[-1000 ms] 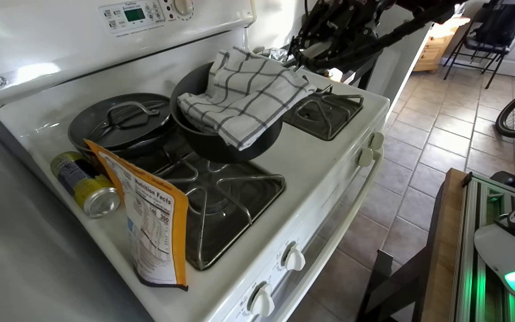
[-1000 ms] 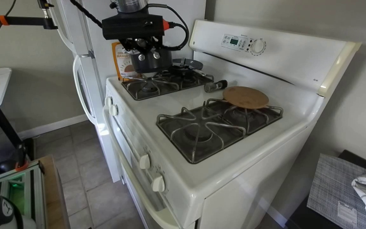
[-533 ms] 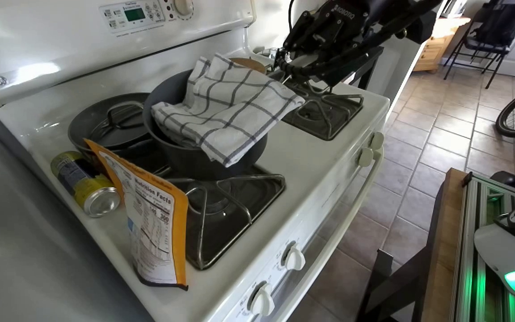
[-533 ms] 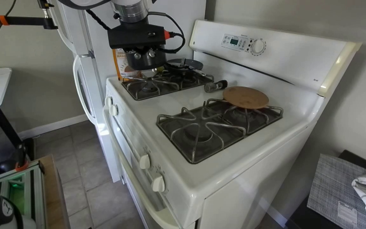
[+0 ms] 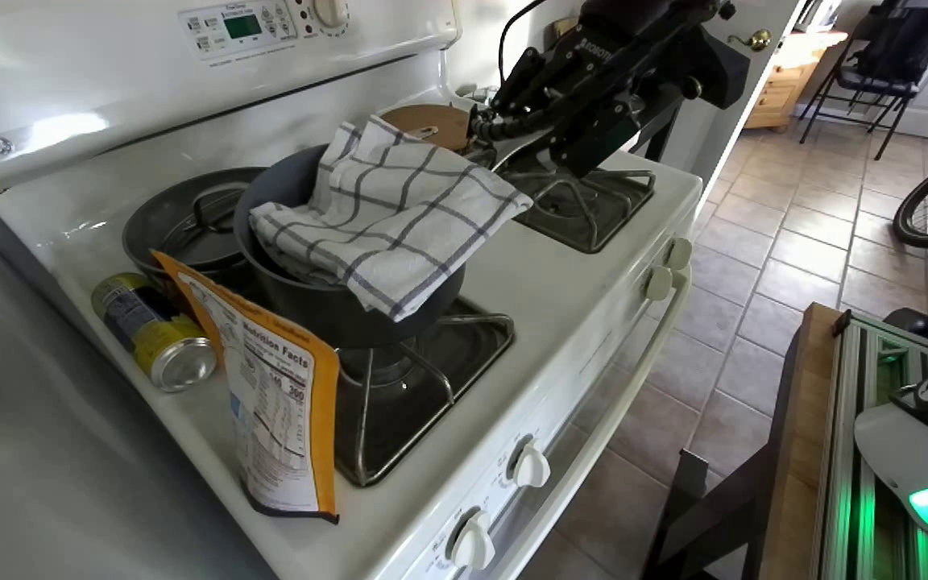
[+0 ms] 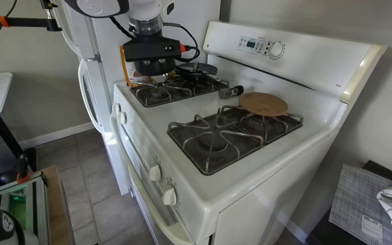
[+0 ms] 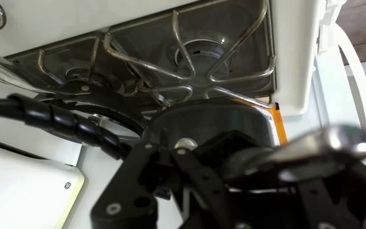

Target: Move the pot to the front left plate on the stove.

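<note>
The dark round pot (image 5: pixel 335 310) hangs over the front left plate (image 5: pixel 453 387) in an exterior view, with a grey-and-white checkered cloth (image 5: pixel 399 217) in it. The pot also shows in an exterior view (image 6: pixel 153 69), with its base a little above the front left plate (image 6: pixel 158 95). In the wrist view the pot (image 7: pixel 208 119) is beyond the gripper, and the front left plate (image 7: pixel 157 47) lies past it. My gripper (image 7: pixel 233 160) is shut on the pot's metal handle (image 7: pixel 316 152). In an exterior view the cloth hides part of the pot.
A lidded frying pan (image 5: pixel 190 221) sits on the back left burner. A yellow can (image 5: pixel 154 334) and an upright orange-edged bag (image 5: pixel 279 419) stand close beside the front left plate. A wooden disc (image 6: pixel 262 103) lies on the back right burner, with a grinder (image 6: pixel 230 92) nearby.
The pot, the cloth and my gripper have moved together toward the left side of the stove and lower, so the pot now covers more of the front left plate. The grip is unchanged.
</note>
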Available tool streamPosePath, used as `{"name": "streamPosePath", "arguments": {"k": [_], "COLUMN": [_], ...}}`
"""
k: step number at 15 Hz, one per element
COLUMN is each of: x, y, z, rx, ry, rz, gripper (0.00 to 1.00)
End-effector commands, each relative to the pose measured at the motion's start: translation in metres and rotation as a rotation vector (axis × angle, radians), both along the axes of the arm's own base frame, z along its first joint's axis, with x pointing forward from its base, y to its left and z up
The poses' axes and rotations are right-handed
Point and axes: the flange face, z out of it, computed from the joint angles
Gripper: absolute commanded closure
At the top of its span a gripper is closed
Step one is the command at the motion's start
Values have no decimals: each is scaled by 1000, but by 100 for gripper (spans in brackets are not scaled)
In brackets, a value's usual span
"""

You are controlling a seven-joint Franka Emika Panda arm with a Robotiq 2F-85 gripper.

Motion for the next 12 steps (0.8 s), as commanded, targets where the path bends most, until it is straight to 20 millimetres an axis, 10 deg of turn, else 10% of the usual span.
{"name": "streamPosePath", "arguments": {"k": [1,12], "x": [8,17], "y": [2,-8], "z": [7,-15], "rx": [43,55], "ry": [0,35], "rz": [32,29], "gripper": [100,100]}}
